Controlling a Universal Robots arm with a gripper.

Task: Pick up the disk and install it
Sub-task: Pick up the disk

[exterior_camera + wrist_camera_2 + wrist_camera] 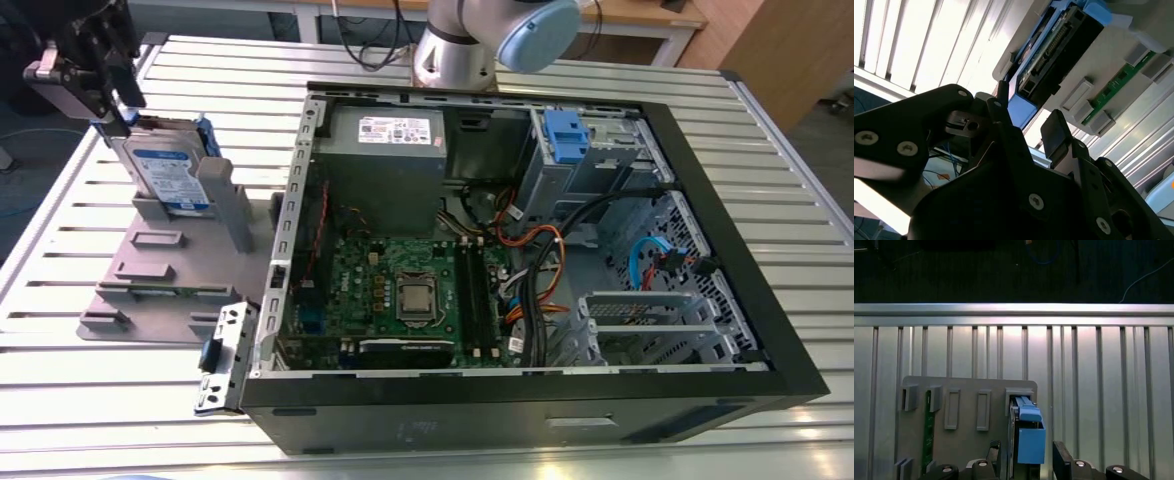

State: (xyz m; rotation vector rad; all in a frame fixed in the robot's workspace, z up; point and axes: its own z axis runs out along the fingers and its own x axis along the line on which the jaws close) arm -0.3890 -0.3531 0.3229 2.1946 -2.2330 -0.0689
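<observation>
Because the disk [167, 172] stands on edge in its holder [140, 272], at the exterior view's left of the case [534, 420], its top edge is free to grasp; my gripper [1028, 447] straddles it, fingers [1061, 457] wide, 1 per side, not yet clamped.

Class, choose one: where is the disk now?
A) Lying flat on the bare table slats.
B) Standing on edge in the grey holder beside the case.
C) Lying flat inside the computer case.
B: the disk stands on edge in the grey holder, outside the computer case, with the open claw straddling it.
</observation>
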